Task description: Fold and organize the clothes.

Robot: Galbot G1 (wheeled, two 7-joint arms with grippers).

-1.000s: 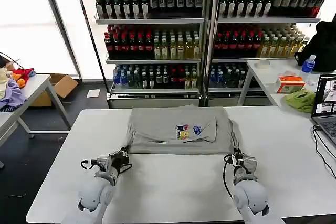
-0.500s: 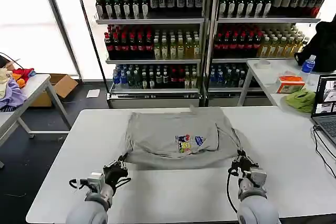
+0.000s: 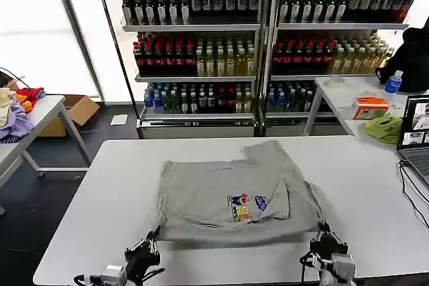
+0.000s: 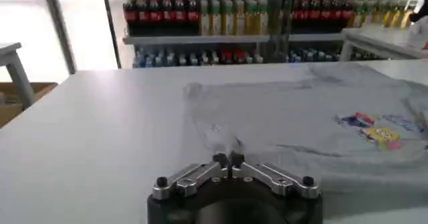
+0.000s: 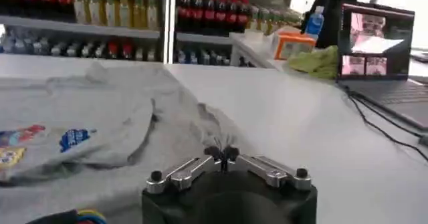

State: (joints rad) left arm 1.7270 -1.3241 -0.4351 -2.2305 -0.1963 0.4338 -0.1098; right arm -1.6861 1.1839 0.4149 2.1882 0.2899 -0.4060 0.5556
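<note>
Partly folded, far from finished. Light grey T-shirt spread over the middle of the white worktop, chest print facing up, one sleeve flap doubled over beside the print, another flap reaching toward the far edge. Rough rectangle so far, edges uneven, soft ridges and wrinkles across the body. Judged as an early fold: sides and final halving left to do, plus squaring and setting aside.

Left gripper at the near left corner of the shirt, fingers clenched on a pinch of the hem; in the left wrist view the tips meeting on a small peak of cloth. Right gripper at the near right corner, fingers likewise clenched on a gathered tuft of fabric.

Thin, limp cotton knit, matte, draping flat and creasing easily. Small multicoloured print in blue, yellow and red. Smooth, hard, pale worktop. Metal finger links, black gripper housings.
</note>
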